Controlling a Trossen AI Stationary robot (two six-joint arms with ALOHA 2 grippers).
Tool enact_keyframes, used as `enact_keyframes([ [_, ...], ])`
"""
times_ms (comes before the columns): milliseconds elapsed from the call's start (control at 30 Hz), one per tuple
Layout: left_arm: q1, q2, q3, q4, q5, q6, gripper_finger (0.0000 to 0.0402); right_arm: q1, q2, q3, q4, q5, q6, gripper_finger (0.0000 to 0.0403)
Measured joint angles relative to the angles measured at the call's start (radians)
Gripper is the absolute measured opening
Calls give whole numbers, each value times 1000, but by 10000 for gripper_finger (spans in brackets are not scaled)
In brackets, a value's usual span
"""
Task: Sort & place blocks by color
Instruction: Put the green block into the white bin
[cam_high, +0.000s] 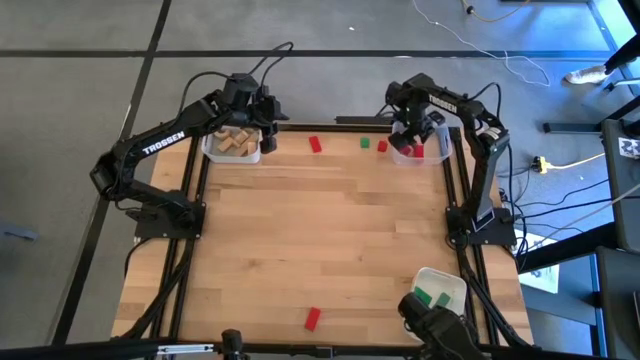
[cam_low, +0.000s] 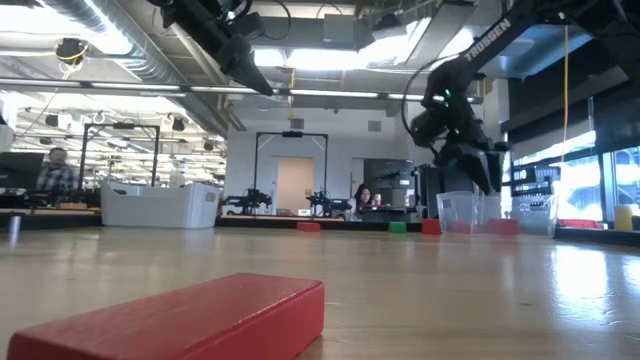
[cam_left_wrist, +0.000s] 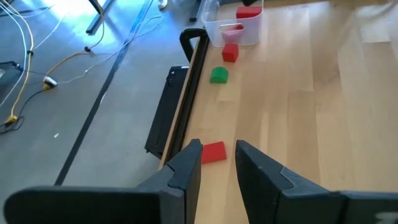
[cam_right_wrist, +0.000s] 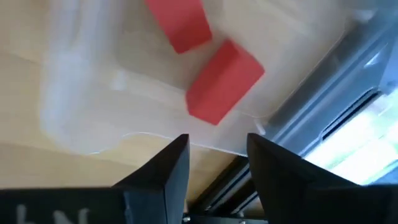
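My right gripper (cam_high: 410, 140) hangs open over a clear bin (cam_high: 437, 152) at the table's far right; its fingers point down with nothing between them (cam_right_wrist: 214, 155). Two red blocks (cam_right_wrist: 224, 81) (cam_right_wrist: 179, 23) lie in that bin. My left gripper (cam_high: 268, 135) stands open and raised beside a white bin of tan blocks (cam_high: 234, 142) at the far left, holding nothing (cam_left_wrist: 219, 165). A red block (cam_high: 315, 144), a green block (cam_high: 365, 143) and another red block (cam_high: 381, 146) lie flat on the table between the two bins.
One red block (cam_high: 312, 318) lies near the table's front edge, large in the low view (cam_low: 200, 320). A white tray (cam_high: 455, 280) holding green blocks stands at the near right corner. The black table frame (cam_left_wrist: 186, 93) runs along the far edge.
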Motion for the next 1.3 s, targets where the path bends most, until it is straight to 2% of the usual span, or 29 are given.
enact_keyframes([
  [167, 0, 0, 0, -8, 0, -1, 92, 52, -2, 152, 8, -69, -25, 162],
  [333, 0, 0, 0, -28, -1, -1, 92, 127, -2, 266, 128, -176, -69, 162],
  [433, 0, 0, 0, -40, -1, -1, 92, 174, -2, 313, 185, -179, -132, 162],
  [667, 0, 0, 0, -54, -1, -1, 92, 238, 0, 332, 354, -188, -184, 162],
  [800, 0, 0, 0, -71, -1, -1, 92, 258, 13, 332, 434, -295, -213, 162],
  [867, 0, 0, 0, -89, -1, -1, 92, 268, 13, 332, 435, -343, -212, 162],
  [967, 0, 0, 0, -117, -1, 4, 92, 285, 12, 332, 401, -388, -301, 161],
  [1033, 0, 0, 0, -133, -1, 7, 92, 298, 12, 332, 369, -384, -358, 161],
  [1133, 0, 0, 0, -148, -1, 8, 92, 312, 16, 332, 363, -264, -345, 161],
  [1200, 0, 0, 0, -156, -1, 7, 92, 314, 18, 331, 355, -191, -267, 161],
  [1300, 0, 0, 0, -155, 0, 7, 92, 298, 18, 331, 357, -158, -99, 161],
])
